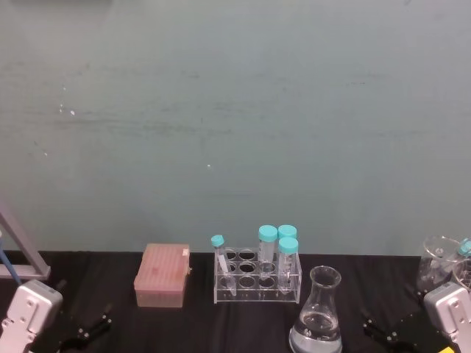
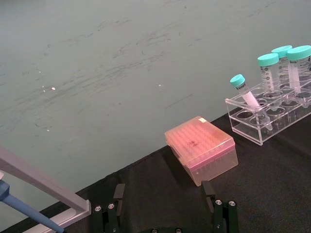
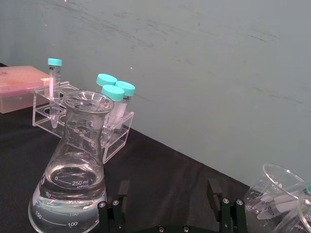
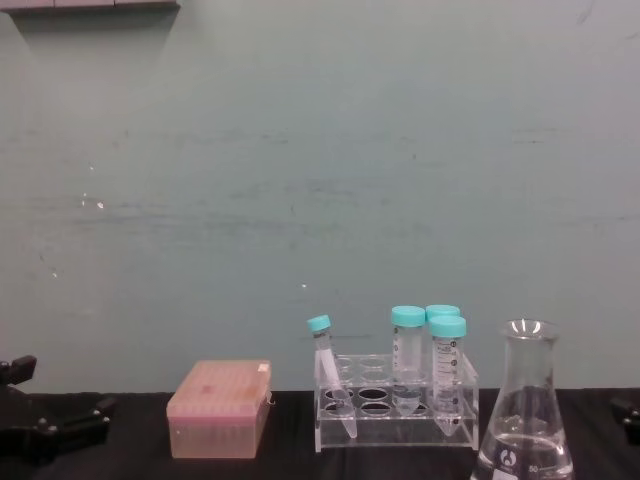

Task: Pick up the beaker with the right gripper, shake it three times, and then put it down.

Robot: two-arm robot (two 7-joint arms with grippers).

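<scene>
Beaker [image 1: 316, 315]: a clear conical flask with clear liquid in its wide base. It stands upright on the black table [image 1: 110, 268], at the near edge, in front of the tube rack and toward the right side.
Right gripper [image 3: 168, 187]: low over the table, just right of the beaker. Its 2 fingers are spread apart and grip nothing. The flask stands off to one side of the gap, not between the fingers.
Progress: by my reading, 0 steps are done. The flask is not yet grasped, so the grip, the lift, the 3 shakes and the put-down are all left.
Left gripper [image 2: 164, 187]: parked low at the table's left, fingers apart and empty, well apart from the flask.
Tube rack [image 1: 257, 283]: clear plastic, just behind the flask, holding 4 teal-capped tubes, 1 of them leaning.
Pink box [image 1: 162, 276]: left of the rack, well apart from the flask.
Glass beaker [image 1: 439, 259]: at the far right, behind the right gripper.
Obstacles: nothing lies between the right gripper and the flask. The rack close behind is the likeliest thing to be knocked.
</scene>
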